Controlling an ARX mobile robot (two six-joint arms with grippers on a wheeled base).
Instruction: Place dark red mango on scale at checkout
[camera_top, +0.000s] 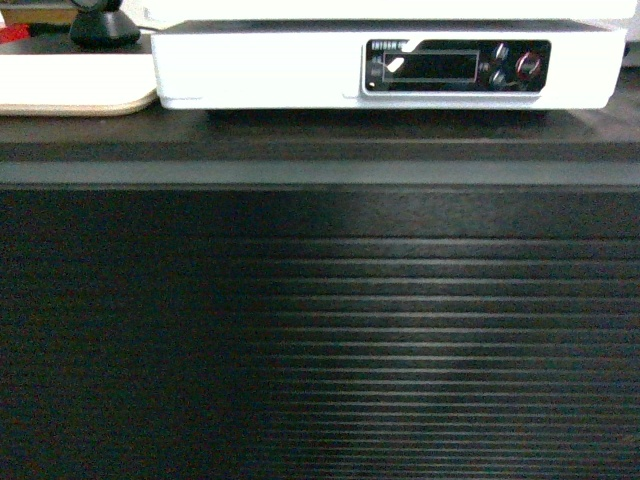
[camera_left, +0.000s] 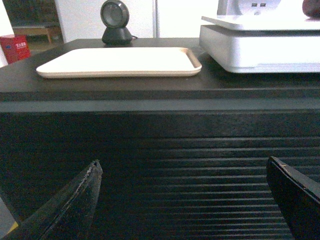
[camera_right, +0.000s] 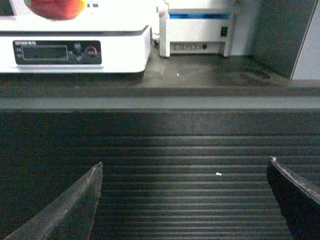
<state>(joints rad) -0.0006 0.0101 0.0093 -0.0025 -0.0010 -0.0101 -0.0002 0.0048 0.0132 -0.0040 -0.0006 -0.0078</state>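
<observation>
Head view: the checkout (camera_top: 320, 330) filled most of the frame, black ribbed front below, black top edge across the upper third. The scale (camera_top: 385, 65) sat on the top at upper centre, its black display panel (camera_top: 457, 66) facing the camera. A beige tray (camera_top: 70, 85) lay at upper left, close beside the scale.

Right wrist view: the dark red mango (camera_right: 55, 8) rested on the scale's white platform at upper left of the frame, cut off by the top edge; red skin with an orange-yellow patch at its right end. A white-and-blue printer (camera_right: 200, 30) stood at upper centre, right of the scale. The right gripper (camera_right: 182, 200) was low in frame, jaws spread wide, nothing between them.

Left wrist view: the left gripper (camera_left: 182, 200) was likewise at the bottom, jaws wide and empty, facing the ribbed front. A dark round device (camera_left: 116, 22) stood behind the tray.
</observation>
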